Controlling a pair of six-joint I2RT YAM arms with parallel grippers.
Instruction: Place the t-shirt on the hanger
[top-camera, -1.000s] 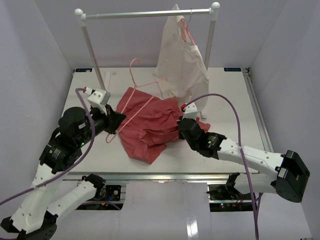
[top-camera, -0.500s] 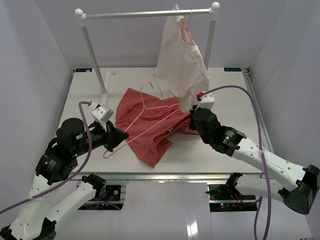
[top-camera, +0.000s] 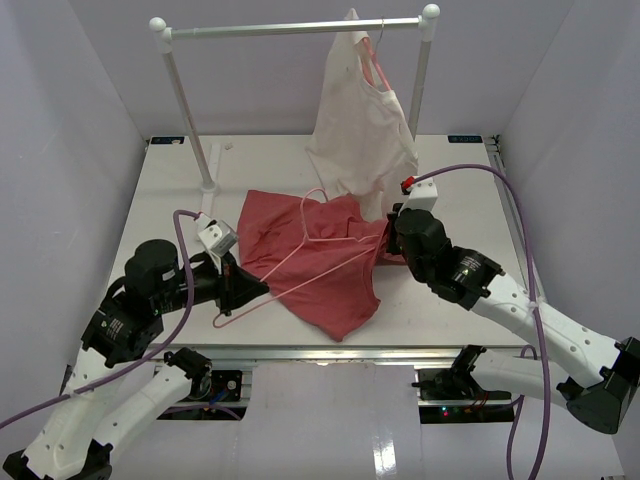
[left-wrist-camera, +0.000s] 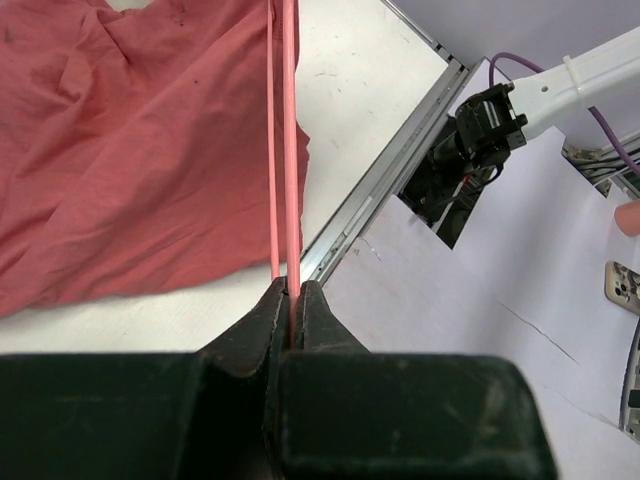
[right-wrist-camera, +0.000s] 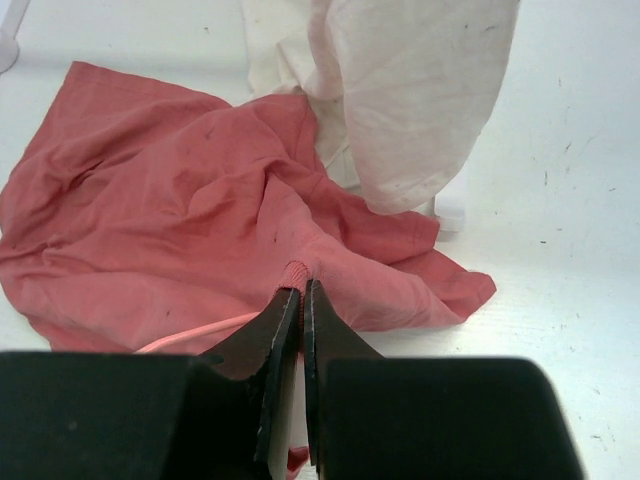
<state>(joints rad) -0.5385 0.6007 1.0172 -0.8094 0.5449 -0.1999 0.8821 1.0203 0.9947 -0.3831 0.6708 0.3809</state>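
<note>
Below the near side of the white-posted metal clothes rail (top-camera: 290, 27), the faded-red cloth t-shirt (top-camera: 310, 270) lies crumpled on the white table (top-camera: 450, 190), spreading from just under the rail's hanging load towards the table's front edge. The thin pink wire hanger (top-camera: 320, 272) is held slanted in the air above it, hook end towards the rail and one corner reaching off the cloth to the left. One wire near that corner is pinched in the left gripper (top-camera: 240, 290). In the left wrist view, the black fingers (left-wrist-camera: 265, 320) are clamped tight on one of the two converging pink wires (left-wrist-camera: 290, 150), with the red cloth (left-wrist-camera: 130, 150) spread beyond them on the table. The right gripper (top-camera: 388, 245) sits at the shirt's right edge, on the side nearer the rail's right post. In the right wrist view its tips (right-wrist-camera: 300, 290) are closed together on a ribbed red fold of the shirt (right-wrist-camera: 180, 200), lifting that fold into a small peak. A short run of the pink wire (right-wrist-camera: 190, 335) shows just left of those fingers. Hanging from the rail's right end on a second pink hanger (top-camera: 375, 60) is a cream cloth garment (top-camera: 360, 130). Its lower hem (right-wrist-camera: 400, 90) drapes down to touch the far edge of the red shirt, just behind the right gripper.
</note>
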